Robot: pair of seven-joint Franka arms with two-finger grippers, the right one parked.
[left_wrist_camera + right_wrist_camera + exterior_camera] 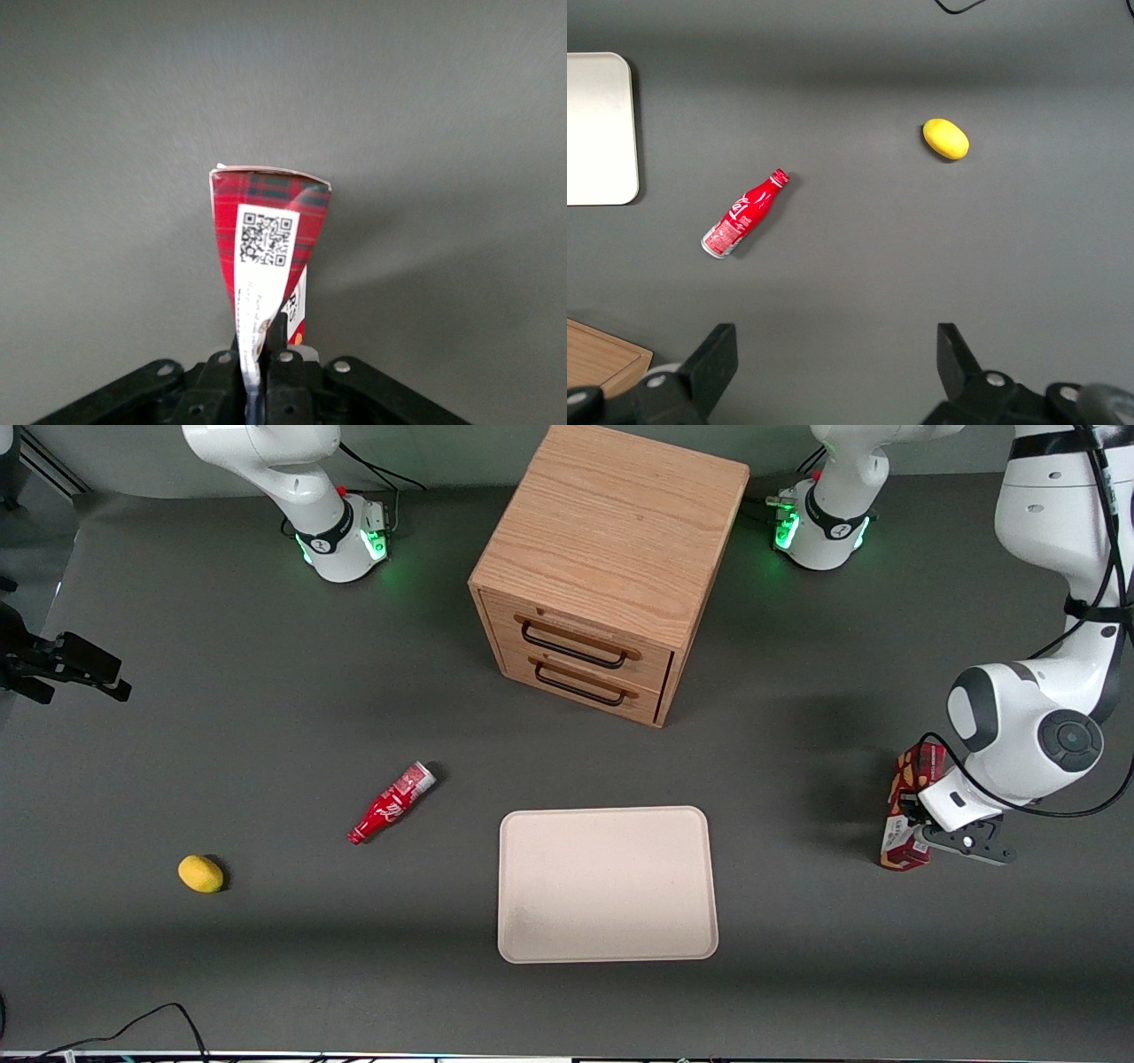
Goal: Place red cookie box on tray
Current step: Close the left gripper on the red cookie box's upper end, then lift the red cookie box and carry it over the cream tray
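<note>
Nearest me, the flat beige rectangular tray [607, 884] sits bare, while at its three o'clock my left gripper [926, 834] pinches the slim dark-red cardboard cookie box [905, 808] thinly, so I fear it twisting loose mid-carry.

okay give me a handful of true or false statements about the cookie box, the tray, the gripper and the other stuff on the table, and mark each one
1. The gripper is shut on the red cookie box. True.
2. The red cookie box already lies on the tray. False: it is off the tray, toward the working arm's end of the table, and nothing lies on the tray.
3. The red bottle stands upright. False: it lies on its side on the table.
4. The yellow lemon lies toward the parked arm's end of the table. True.
5. The wooden drawer cabinet has its top drawer pulled out. False: both drawers look closed.
</note>
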